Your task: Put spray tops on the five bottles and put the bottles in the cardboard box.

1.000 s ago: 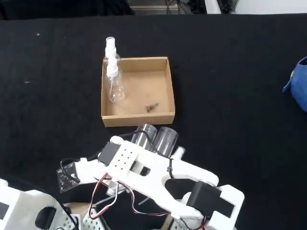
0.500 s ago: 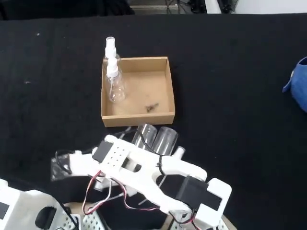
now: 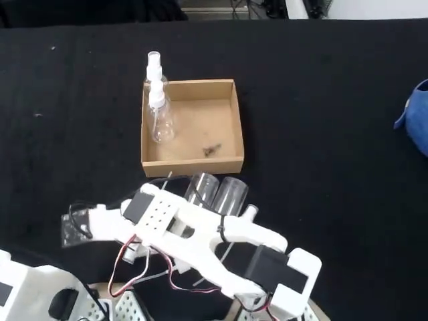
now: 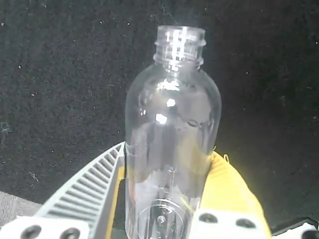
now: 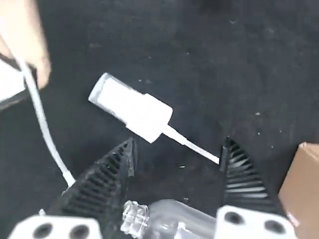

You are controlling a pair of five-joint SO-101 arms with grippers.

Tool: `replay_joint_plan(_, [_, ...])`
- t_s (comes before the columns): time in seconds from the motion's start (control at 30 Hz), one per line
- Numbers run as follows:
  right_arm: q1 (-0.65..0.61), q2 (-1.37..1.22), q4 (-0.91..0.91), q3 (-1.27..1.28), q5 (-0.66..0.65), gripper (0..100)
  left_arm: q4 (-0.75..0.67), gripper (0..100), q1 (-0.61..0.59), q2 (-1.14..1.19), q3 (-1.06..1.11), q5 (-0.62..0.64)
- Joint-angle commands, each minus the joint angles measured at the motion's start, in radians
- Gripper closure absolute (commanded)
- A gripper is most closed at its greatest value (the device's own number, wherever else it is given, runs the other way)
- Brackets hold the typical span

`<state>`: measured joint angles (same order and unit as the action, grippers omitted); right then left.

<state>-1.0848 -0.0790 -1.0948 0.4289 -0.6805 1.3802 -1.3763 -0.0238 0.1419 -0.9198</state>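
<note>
Tracking arm [image 3: 194,234] swing leftward across table [image 3: 334,167]; right gripper [image 5: 178,145] wide over spray top [image 5: 132,112], left gripper [image 4: 164,167] clamping uncapped bottle [image 4: 172,129]; capping likely next.

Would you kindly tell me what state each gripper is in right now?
Left gripper: closed on an uncapped clear bottle.
Right gripper: open, holding nothing; a spray top lies just beyond it.

A clear bottle [image 4: 172,129] is filling my left gripper [image 4: 168,152], while my right gripper [image 5: 179,144] is gaping at the spray top [image 5: 132,112] lying just ahead, with a second bottle [image 5: 133,214] crowding close by my jaws, the cardboard box [image 5: 305,169] walling one side, and black table [image 5: 224,50] beyond, I think, leaving me room.
</note>
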Motion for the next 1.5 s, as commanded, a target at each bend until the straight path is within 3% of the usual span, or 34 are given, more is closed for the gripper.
replay_joint_plan(0.0, [-0.038,0.013,-0.005,-0.033,-0.035,75.1,0.002,97,-0.007,-0.005,-0.05,0.002])
replay_joint_plan(0.5, [-0.124,0.005,0.158,0.085,-0.031,75.1,0.009,97,-0.007,-0.005,-0.05,0.003])
replay_joint_plan(1.2, [-0.15,-0.101,0.167,0.056,-0.028,75.6,0.008,97,-0.005,-0.005,-0.05,0.002])
replay_joint_plan(1.47, [-0.14,-0.096,0.166,0.002,0.071,92.1,0.005,97,-0.005,-0.005,-0.05,0.002])
